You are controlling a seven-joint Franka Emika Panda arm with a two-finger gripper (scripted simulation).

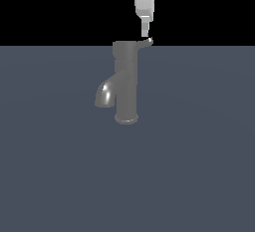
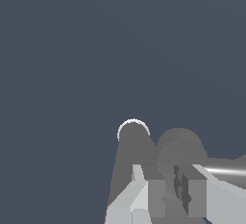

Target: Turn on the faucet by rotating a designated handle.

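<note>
fingers (image 1: pixel 145 31) above handle (image 1: pixel 130 45) tip, apparently touching, atop faucet (image 1: pixel 125 84)

Flat slate-blue floor (image 1: pixel 199 166), with the dark grey faucet (image 1: pixel 126 84) upright on its flared base.

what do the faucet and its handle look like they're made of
Faucet: likely polished dark grey metal, given the bright highlight on its curved spout. Handle: looks like similarly polished grey metal with a glint at its tip, though the render leaves that open.

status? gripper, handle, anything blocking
Gripper directly above handle tip, at or near contact; jaw state unclear. Faucet upright, spout toward the exterior view's left. Nothing in the way.
</note>
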